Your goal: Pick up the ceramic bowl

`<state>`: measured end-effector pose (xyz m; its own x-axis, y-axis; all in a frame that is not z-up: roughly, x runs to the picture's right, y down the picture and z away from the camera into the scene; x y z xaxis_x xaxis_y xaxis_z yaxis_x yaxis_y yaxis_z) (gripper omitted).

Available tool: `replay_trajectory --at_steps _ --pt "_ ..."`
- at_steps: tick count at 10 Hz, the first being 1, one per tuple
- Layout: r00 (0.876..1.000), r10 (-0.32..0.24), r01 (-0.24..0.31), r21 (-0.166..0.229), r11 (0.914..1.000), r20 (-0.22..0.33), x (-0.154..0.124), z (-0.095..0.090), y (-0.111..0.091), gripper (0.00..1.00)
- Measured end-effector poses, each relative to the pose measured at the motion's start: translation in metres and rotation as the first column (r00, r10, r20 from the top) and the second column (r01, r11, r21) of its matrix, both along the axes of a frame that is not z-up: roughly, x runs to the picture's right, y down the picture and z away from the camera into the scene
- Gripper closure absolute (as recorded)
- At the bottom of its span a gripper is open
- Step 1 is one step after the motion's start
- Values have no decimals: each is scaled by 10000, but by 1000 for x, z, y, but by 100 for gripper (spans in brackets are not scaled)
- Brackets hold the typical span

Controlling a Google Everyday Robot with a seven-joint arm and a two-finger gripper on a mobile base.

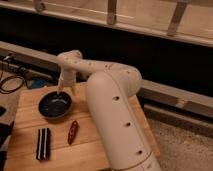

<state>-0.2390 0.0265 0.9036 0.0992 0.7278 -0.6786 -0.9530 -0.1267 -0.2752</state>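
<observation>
The ceramic bowl (pixel 55 105) is a wide, dark, shallow dish with a glossy bluish inside. It sits on the wooden table (pixel 100 150) at its back left. My white arm reaches over the table from the right. The gripper (pixel 61 89) hangs pointing down at the bowl's far rim, just above or touching it.
A black rectangular object (pixel 43 143) lies at the table's front left. A small red-brown object (pixel 73 131) lies right of it. Cables (pixel 12 82) and a blue item (pixel 36 83) lie beyond the table's left edge. A dark wall and ledge run behind.
</observation>
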Motion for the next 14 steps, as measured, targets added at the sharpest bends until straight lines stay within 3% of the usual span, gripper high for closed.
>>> replay_trajectory --at_steps 3,5,6,7,8,9,10,12,13,14 --pt "9996 33 -72 -1310 9914 -295 12 12 14 35" --pt "9991 -134 35 -2417 9704 -396 15 19 26 35" --pt "9991 -247 157 -2488 9684 -332 11 20 28 39" --pt "9990 -336 258 -2261 9738 -307 8 19 28 47" --pt "9990 -257 193 -1693 9854 -358 4 19 26 56" --pt "9988 -153 90 -1295 9915 -476 4 19 27 65" --pt "9987 -76 15 -1186 9929 -511 6 18 25 75" --pt "9988 -425 370 -2037 9783 -229 -1 12 23 85" --pt "9983 -559 511 -2234 9734 -153 -1 9 20 85" --pt "9983 -580 548 -2117 9758 -87 0 4 15 85"
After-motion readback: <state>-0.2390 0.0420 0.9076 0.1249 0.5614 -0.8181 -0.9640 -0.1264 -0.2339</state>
